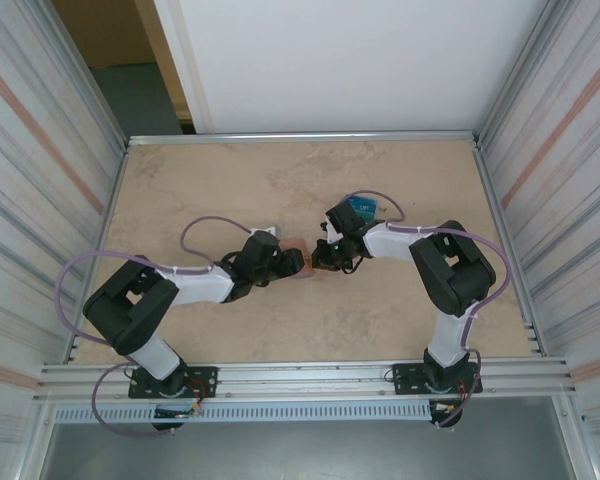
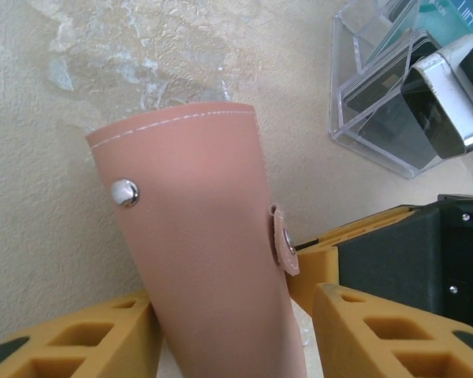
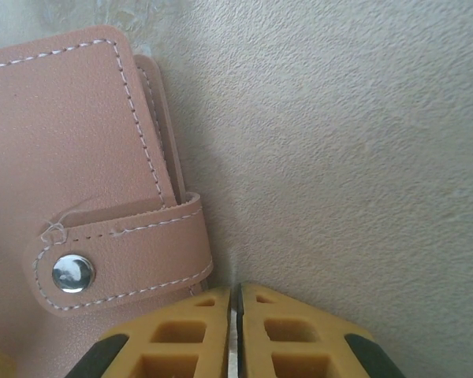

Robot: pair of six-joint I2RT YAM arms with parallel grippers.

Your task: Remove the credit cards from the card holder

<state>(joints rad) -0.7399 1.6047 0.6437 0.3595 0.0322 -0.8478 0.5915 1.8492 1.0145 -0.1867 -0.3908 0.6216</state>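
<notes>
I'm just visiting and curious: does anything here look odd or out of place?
Nothing is spilled or broken. One oddity: the pink card holder between the left claw's fingers bulges in a curve rather than lying flat, its small tab sticking out sideways.

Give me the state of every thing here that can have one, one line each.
card holder, folded shut.
closing strap, snapped down.
left end effector, fingers either side of the card holder, grip unclear.
right end effector, shut, nothing visible between its fingers.
clear box, cards standing inside.
</notes>
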